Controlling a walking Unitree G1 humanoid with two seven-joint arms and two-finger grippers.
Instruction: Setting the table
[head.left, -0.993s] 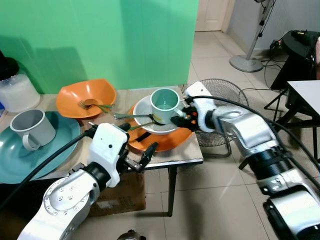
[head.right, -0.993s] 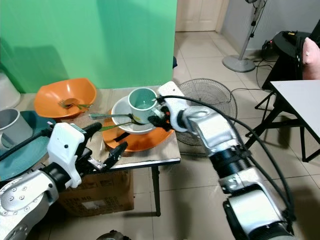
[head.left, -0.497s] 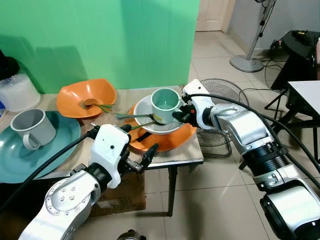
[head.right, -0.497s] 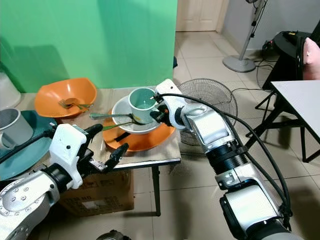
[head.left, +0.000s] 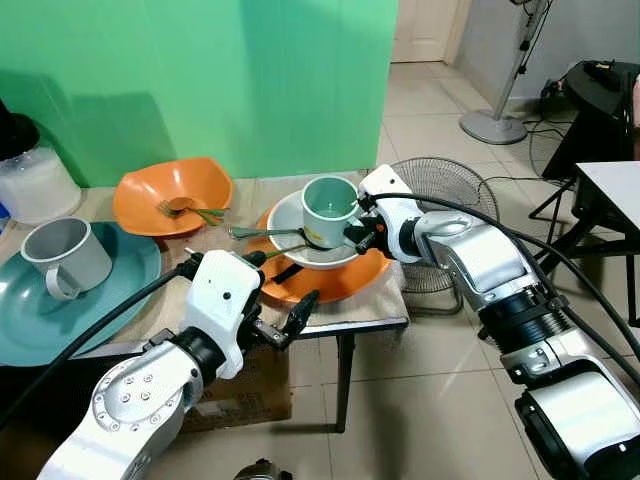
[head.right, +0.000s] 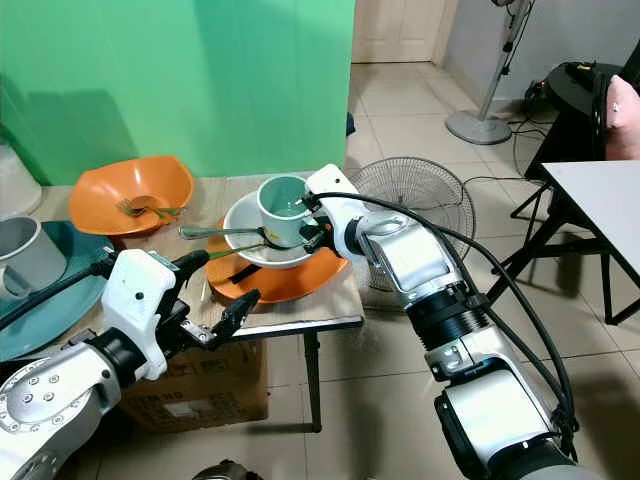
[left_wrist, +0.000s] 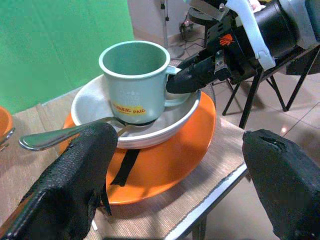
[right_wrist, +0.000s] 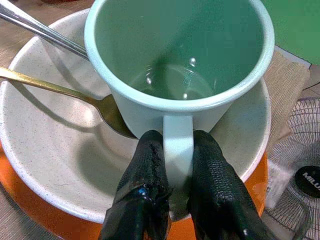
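Standing upright in the white bowl (head.left: 300, 240), the green cup (head.left: 329, 211) is found near the right edge of the surface (head.left: 385, 305), with its mouth open upward. Its handle is turned toward the robot's right, toward the open floor and the wire fan (head.left: 440, 195) that stands beyond the edge. The handle is gripped by the right gripper (right_wrist: 172, 200): its jaws are clenched on the handle from both sides, as is seen clearly in the right wrist view. The bowl itself rests on an orange plate (head.left: 340, 282), and this plate reaches close to the front right corner of the surface, so little free room is left on that side.

Two spoons lie in the bowl beside the cup. The silver spoon (head.left: 262, 233) and the gold spoon (right_wrist: 65, 92) both have their long axis across the bowl, with the handles pointing to the robot's left, over the rim.

The left gripper (head.left: 275, 300) is held at the front edge of the surface, just before the orange plate, with its jaws released and wide apart, touching nothing.

More room is seen on the left part of the surface. There an orange bowl (head.left: 170, 192) with a fork in it is placed at the back, and a grey cup (head.left: 68, 255) stands on a teal plate (head.left: 120, 290), well apart from the green cup.
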